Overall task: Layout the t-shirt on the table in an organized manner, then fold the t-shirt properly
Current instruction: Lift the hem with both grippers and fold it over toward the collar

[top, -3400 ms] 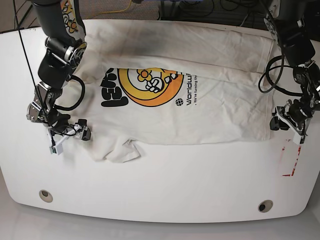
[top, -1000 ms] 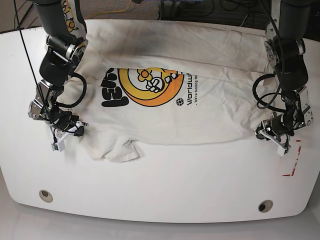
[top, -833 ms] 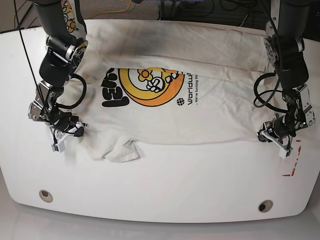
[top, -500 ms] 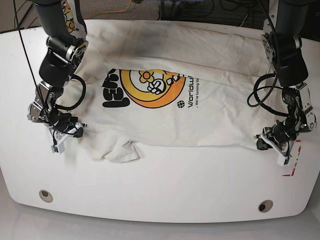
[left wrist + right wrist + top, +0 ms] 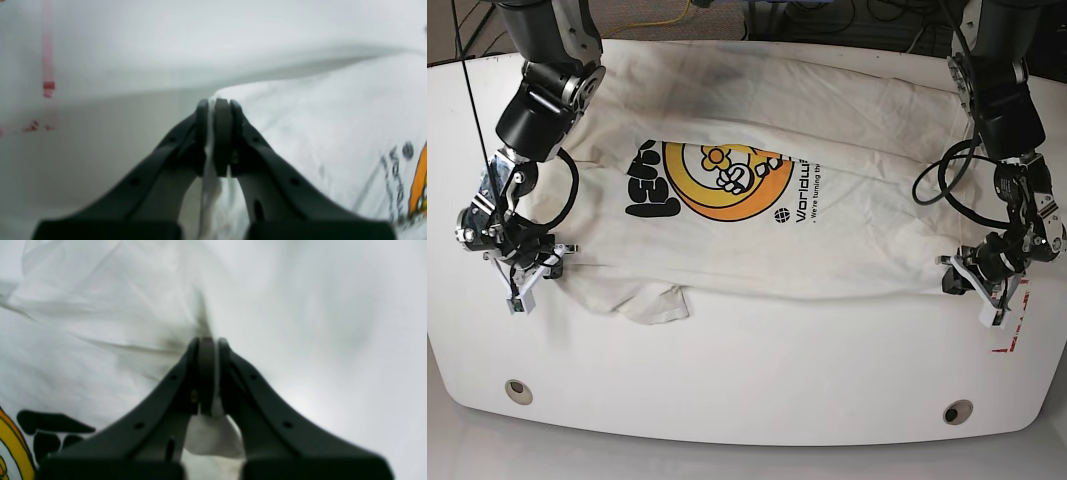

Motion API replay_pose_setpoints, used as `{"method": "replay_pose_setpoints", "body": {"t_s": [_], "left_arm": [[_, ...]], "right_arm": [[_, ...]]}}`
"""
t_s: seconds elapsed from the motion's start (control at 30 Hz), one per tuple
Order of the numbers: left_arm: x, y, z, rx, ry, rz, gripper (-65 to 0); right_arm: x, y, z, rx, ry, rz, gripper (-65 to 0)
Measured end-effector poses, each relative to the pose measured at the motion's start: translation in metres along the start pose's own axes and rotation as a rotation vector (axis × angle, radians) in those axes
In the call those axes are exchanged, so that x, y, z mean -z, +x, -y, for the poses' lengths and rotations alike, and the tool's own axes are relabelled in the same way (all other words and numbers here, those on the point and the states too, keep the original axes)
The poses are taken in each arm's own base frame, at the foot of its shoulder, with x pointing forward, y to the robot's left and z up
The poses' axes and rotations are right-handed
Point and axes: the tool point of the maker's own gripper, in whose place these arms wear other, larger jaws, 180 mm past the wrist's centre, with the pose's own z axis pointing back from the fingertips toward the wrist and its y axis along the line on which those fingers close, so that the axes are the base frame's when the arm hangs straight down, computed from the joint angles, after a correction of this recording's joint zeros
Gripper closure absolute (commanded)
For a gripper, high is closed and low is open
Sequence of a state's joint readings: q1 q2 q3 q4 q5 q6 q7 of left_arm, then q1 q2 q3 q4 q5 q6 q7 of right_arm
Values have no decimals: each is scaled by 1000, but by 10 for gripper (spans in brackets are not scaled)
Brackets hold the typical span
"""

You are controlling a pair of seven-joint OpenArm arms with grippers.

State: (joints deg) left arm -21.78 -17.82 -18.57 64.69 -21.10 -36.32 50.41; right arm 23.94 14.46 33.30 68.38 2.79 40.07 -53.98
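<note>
Left tool (image 5: 215, 106) pinching t-shirt (image 5: 827, 240) edge near red tape (image 5: 1012, 325). Right tool (image 5: 206, 343) pinching opposite edge. Garment spread across bench (image 5: 757, 370), print (image 5: 722, 180) upward.

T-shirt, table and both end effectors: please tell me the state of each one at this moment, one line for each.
t-shirt: spread across the table, print facing up, still wrinkled, near left corner bunched, far side folded over part of the print.
left end effector: shut on the t-shirt's edge.
right end effector: shut on the t-shirt's fabric.
table: far part covered by the shirt.
</note>
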Motion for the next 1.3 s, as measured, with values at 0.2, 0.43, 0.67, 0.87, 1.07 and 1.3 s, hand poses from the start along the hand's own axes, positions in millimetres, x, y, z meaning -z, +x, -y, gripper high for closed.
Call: {"method": "replay_pose_setpoints", "body": {"t_s": [0.2,0.43,0.67,0.87,1.07,1.3], "left_arm": [[-13,-1,-1,74,8,1,0],[-24,-11,0,106,7,12,0],[-38,-29,-11,100,47,-25,0],[-47,-28,-11,109,57,4,0],[-52,-42,-8,119,60,-15,0],[-55,-68,-9,116,63,-73,0]], "right_arm": [[-22,-5,8,-50,-63,-35,0],[-50,-8,15,-114,-139,-58,0],[-74,-13,14,-159,-196,-80,0],[-96,-20,13,-201,-251,-108,0],[-113,-37,12,-234,-295,-144,0],[-114,-70,3,-239,-280,-207,-2]]}}
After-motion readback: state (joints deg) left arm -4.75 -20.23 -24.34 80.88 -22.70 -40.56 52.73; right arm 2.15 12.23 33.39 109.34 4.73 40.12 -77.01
